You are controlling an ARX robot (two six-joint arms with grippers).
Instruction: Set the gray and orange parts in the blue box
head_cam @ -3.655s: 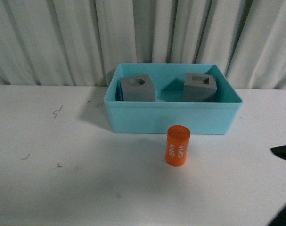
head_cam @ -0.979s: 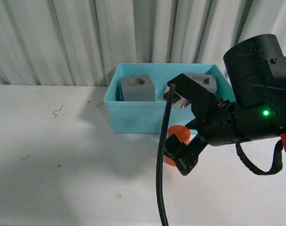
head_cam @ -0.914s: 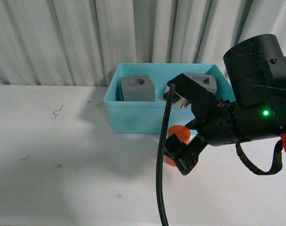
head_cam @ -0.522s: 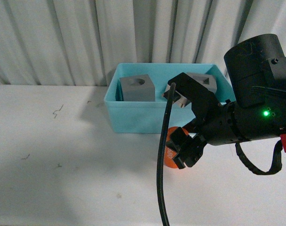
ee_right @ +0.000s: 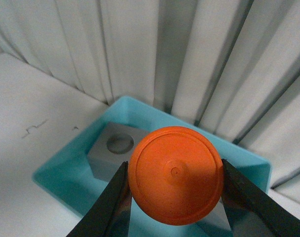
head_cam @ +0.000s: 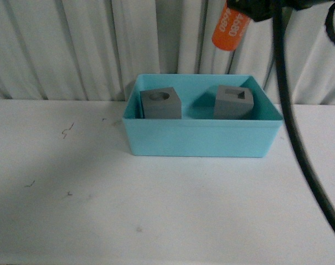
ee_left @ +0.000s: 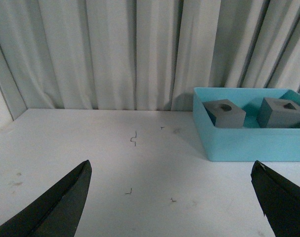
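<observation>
My right gripper (ee_right: pixel 175 190) is clamped on the orange cylinder (head_cam: pixel 230 27), one finger (ee_right: pixel 110 202) pressed on each side of it, and I have it held high in the air, tilted, with its pale lettering facing the front camera. In the front view only a bit of the gripper body shows at the top edge, with a black cable (head_cam: pixel 297 138) hanging from it down the right side.

Through the right wrist camera I look straight at the cylinder's round end face, and past it, well below the gripper, lies the light blue box (ee_right: pixel 56 182). The gray cube with the round hole (ee_right: pixel 115 148) shows just beyond the cylinder's edge; the other cube is mostly hidden behind it.

From the front, both cubes sit inside the box (head_cam: pixel 200 144): the round-hole cube (head_cam: pixel 161 103) under and to the left of my gripper, the gray cube with the rectangular hole (head_cam: pixel 232 101) almost directly beneath it.

My left gripper (ee_left: pixel 172 197) has its jaws spread wide apart, holding nothing, well above the white table (ee_left: pixel 90 163), with the box off to its right.
</observation>
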